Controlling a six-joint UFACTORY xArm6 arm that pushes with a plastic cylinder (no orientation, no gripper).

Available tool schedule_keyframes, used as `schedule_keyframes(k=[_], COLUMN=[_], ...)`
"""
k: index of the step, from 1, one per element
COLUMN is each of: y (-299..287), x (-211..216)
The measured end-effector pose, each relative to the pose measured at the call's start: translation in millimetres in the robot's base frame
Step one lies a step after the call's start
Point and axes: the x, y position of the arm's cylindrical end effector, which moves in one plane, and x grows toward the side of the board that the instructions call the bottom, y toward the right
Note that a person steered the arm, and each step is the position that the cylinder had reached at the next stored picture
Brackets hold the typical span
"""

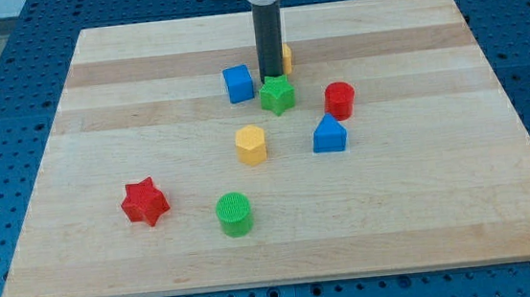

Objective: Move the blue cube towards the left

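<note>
The blue cube (238,83) sits on the wooden board (148,130) a little above the middle. My tip (269,77) is down on the board just right of the blue cube, with a small gap between them. It stands directly above the green star (278,94) in the view, close to it or touching. A yellow block (286,57) is partly hidden behind the rod.
A red cylinder (340,99) and a blue wedge-shaped block (329,135) lie to the right. A yellow hexagonal block (251,143) is at the middle. A red star (145,201) and a green cylinder (234,214) lie at the lower left.
</note>
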Motion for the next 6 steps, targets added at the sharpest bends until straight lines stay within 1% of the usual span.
schedule_keyframes(k=[1, 2, 3, 6], y=[-21.0, -27.4, -43.3, -127.8], x=[4.4, 23.5, 25.3, 12.0])
